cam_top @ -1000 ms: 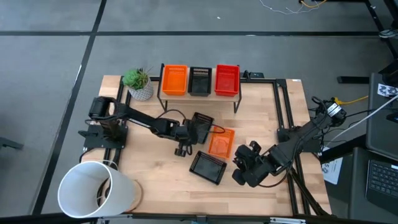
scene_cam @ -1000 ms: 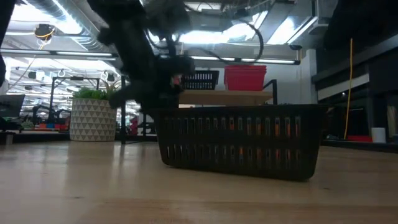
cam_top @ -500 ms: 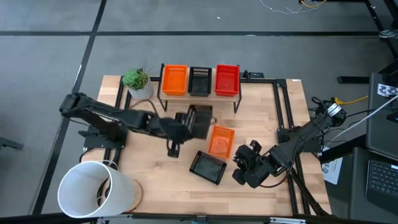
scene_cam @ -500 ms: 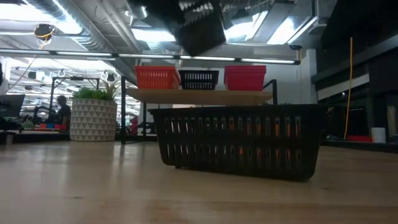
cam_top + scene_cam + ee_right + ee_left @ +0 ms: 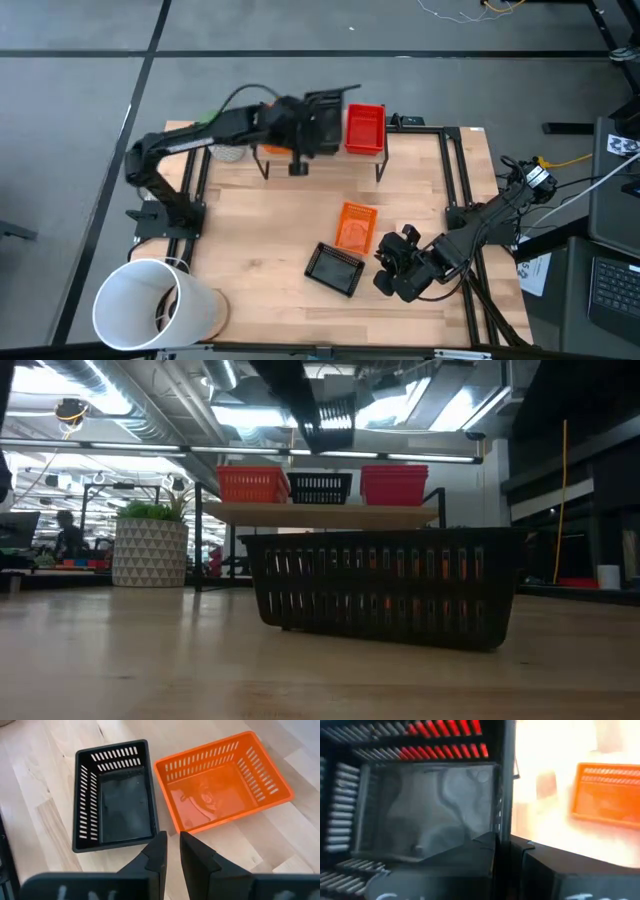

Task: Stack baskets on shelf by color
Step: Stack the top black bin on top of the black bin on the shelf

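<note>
Since the earlier frame, our left gripper (image 5: 300,138) is carrying a black basket (image 5: 322,118), pinched by its rim, from mid-table to above the shelf (image 5: 318,515). We are judging the placing step: lowering onto the shelved black basket (image 5: 320,489) (alignment needed). Right gripper (image 5: 170,851), nearly closed, is waiting over the table baskets.

Both arms were dark, nearly black, built from slim tubular links joined by chunky rounded joints. The left arm (image 5: 190,145) carried a thin black cable looping above its forearm. The right arm (image 5: 470,235) had a bulky wrist block, with a yellow cable near its base. The right gripper's fingers (image 5: 195,862) were matte black, angular wedges
</note>
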### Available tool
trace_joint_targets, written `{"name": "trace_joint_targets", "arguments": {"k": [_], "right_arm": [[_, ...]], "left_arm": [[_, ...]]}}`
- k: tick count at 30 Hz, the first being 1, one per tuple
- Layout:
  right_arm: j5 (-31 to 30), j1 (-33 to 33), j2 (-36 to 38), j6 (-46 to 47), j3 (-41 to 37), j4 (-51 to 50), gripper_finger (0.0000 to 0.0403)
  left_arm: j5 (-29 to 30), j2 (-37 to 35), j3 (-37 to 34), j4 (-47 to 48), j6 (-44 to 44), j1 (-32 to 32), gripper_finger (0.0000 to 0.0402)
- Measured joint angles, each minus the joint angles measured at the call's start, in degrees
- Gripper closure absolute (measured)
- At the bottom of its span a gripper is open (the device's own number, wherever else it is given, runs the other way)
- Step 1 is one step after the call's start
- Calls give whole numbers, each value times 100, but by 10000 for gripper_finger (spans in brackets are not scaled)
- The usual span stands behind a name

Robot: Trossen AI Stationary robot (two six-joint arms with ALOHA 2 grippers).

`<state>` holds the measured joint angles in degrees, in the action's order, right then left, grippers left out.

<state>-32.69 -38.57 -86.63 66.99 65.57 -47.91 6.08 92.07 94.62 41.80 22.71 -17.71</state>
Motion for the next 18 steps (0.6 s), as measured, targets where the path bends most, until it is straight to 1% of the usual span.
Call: {"name": "trace_joint_targets", "arguments": {"k": [4, 11, 14, 18], "right_arm": [[10, 0, 0, 2, -151, 5, 350], [179, 0, 0, 154, -479, 51, 350], [233, 0, 0, 341, -491, 61, 350], [234, 2, 0, 334, -491, 147, 350]], "left_arm": [[-424, 373, 197, 281, 206, -303, 401], [-430, 608, 209, 564, 340, -514, 401], [-436, 608, 209, 584, 342, -574, 401], [-498, 608, 209, 628, 342, -619, 401]]}}
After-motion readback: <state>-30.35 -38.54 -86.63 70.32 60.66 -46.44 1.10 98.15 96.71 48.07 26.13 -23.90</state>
